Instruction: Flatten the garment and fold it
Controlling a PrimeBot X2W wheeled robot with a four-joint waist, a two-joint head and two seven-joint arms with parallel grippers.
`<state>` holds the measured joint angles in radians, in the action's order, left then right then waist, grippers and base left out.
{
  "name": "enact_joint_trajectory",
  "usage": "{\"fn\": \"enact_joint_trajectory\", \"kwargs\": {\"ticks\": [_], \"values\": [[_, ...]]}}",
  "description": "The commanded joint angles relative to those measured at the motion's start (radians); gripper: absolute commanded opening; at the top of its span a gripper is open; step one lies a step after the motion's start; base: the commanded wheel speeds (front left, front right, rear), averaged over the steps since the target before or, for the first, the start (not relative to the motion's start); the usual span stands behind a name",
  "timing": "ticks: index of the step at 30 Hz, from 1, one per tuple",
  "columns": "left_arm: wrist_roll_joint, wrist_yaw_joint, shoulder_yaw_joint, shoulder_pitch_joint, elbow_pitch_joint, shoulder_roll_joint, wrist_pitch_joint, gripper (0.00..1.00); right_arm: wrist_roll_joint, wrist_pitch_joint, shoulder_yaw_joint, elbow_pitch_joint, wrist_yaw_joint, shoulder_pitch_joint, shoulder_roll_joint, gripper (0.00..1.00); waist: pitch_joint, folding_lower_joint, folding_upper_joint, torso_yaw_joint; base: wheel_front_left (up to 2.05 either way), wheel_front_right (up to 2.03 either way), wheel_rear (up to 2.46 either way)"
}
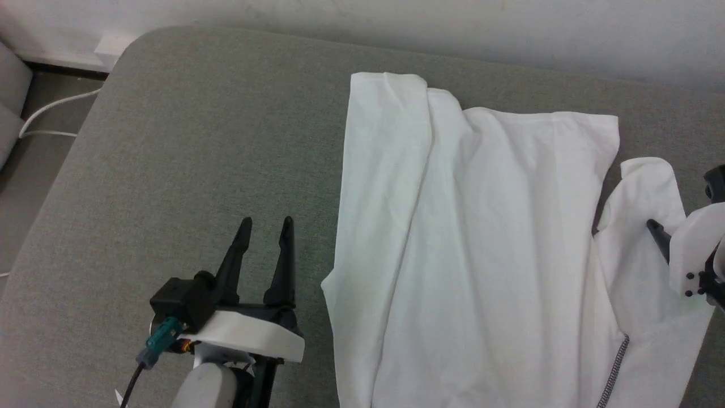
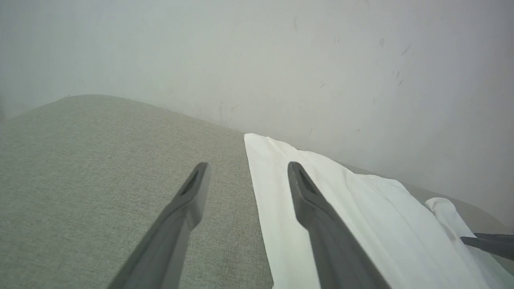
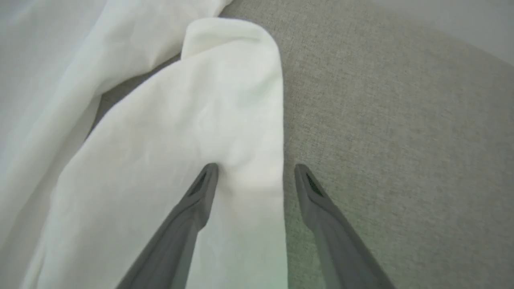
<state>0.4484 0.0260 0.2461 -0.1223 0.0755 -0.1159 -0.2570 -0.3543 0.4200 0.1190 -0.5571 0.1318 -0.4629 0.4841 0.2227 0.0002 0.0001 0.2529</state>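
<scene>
Across the right half of the head view, the garment (image 1: 481, 238) is spread on a grey cushion (image 1: 198, 141), with long creases running down it and a line of dark zigzag stitching (image 1: 614, 368) seen at the lower right. Left of it, the left hand (image 1: 266, 224) is held released and empty over bare cushion. At the right edge, the right hand (image 3: 256, 167) is likewise released, its fingers parted astride the edge of a sleeve (image 3: 209, 100); contact cannot be judged.
</scene>
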Motion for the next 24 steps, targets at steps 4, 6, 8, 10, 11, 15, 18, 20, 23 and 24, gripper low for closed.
{"fn": "enact_joint_trajectory", "kwargs": {"ticks": [4, 6, 8, 10, 11, 15, 18, 20, 23, 24], "values": [[-0.031, -0.032, -0.031, 0.008, 0.015, 0.025, -0.005, 1.00, -0.029, -0.039, 0.041, -0.105, -0.001, -0.040, 0.011, 1.00, 0.028, -0.0002, -0.0001, 0.032, 0.00, 0.00, 0.00], [-0.039, -0.042, -0.042, 0.009, 0.020, 0.033, -0.005, 1.00, -0.047, -0.054, 0.059, -0.142, -0.001, -0.043, 0.013, 0.18, 0.028, -0.0002, -0.0001, 0.032, 0.00, 0.00, 0.00], [-0.046, -0.049, -0.052, 0.010, 0.028, 0.041, -0.005, 1.00, -0.068, -0.081, 0.078, -0.163, -0.001, -0.042, 0.017, 0.00, 0.023, -0.0002, -0.0001, 0.028, 0.00, 0.00, 0.00], [-0.052, -0.057, -0.062, 0.014, 0.038, 0.046, -0.005, 1.00, -0.088, -0.125, 0.071, -0.182, -0.001, -0.043, 0.026, 0.00, 0.012, -0.0002, -0.0001, 0.019, 0.00, 0.00, 0.00], [-0.054, -0.062, -0.066, 0.016, 0.042, 0.048, -0.005, 1.00, -0.098, -0.150, 0.063, -0.190, -0.001, -0.042, 0.029, 0.00, 0.004, -0.0002, -0.0001, 0.014, 0.00, 0.00, 0.00], [-0.062, -0.075, -0.088, 0.030, 0.058, 0.053, -0.005, 1.00, -0.131, -0.239, 0.009, -0.207, -0.001, -0.033, 0.045, 0.00, -0.036, -0.0002, -0.0001, -0.015, 0.00, 0.00, 0.00], [-0.060, -0.085, -0.105, 0.044, 0.066, 0.056, -0.005, 1.00, -0.136, -0.284, -0.033, -0.217, -0.001, -0.019, 0.057, 0.00, -0.069, -0.0002, -0.0001, -0.041, 0.00, 0.00, 0.00], [-0.063, -0.091, -0.110, 0.052, 0.073, 0.057, -0.005, 1.00, -0.141, -0.311, -0.065, -0.211, -0.001, -0.007, 0.052, 0.00, -0.092, -0.0002, -0.0001, -0.054, 0.00, 0.00, 0.00], [-0.063, -0.098, -0.118, 0.061, 0.079, 0.059, -0.005, 1.00, -0.147, -0.345, -0.100, -0.168, -0.001, 0.014, 0.037, 0.00, -0.119, -0.0002, -0.0001, -0.066, 0.00, 0.00, 0.00], [-0.063, -0.100, -0.121, 0.064, 0.080, 0.059, -0.005, 1.00, -0.143, -0.355, -0.110, -0.146, -0.001, 0.022, 0.031, 0.00, -0.127, -0.0002, -0.0001, -0.069, 0.00, 0.00, 0.00]]}}
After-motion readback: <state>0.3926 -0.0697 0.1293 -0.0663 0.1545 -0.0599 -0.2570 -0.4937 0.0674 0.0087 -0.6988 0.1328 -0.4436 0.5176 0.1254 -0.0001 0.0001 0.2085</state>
